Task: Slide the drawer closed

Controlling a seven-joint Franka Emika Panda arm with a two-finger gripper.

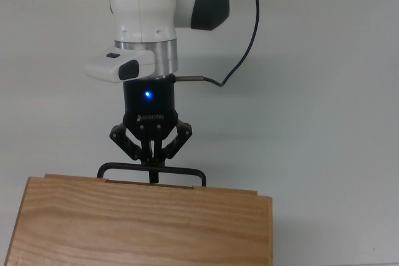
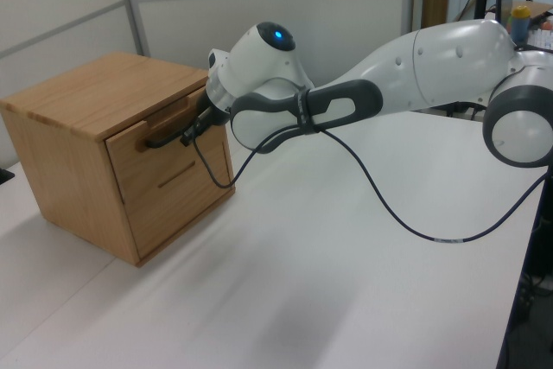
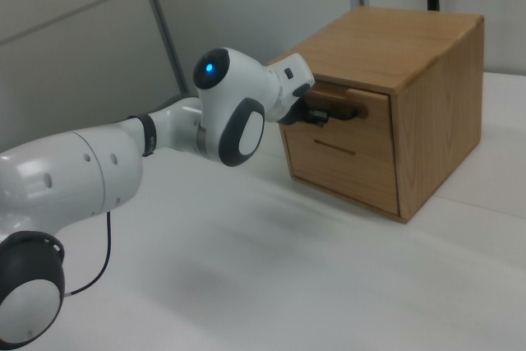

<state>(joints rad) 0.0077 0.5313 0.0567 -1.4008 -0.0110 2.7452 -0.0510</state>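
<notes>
The drawer (image 2: 152, 130) sits pushed into the wooden cabinet (image 1: 143, 228), its front panel about flush with the cabinet face in the left view and the right view (image 3: 352, 103). In the top view only a thin strip of the front panel (image 1: 230, 190) and the black bar handle (image 1: 181, 170) stick out past the cabinet top. My gripper (image 1: 153, 166) points straight at the cabinet and is shut on the middle of the handle. The same grip shows in the left view at the gripper (image 2: 187, 133) and in the right view at the gripper (image 3: 316, 117).
A second, lower drawer front (image 2: 177, 187) sits below it, closed. The white table (image 1: 324, 123) spreads around the cabinet. A black cable (image 1: 246, 35) trails from my wrist. In the left view, equipment stands behind the table at the far right (image 2: 518, 19).
</notes>
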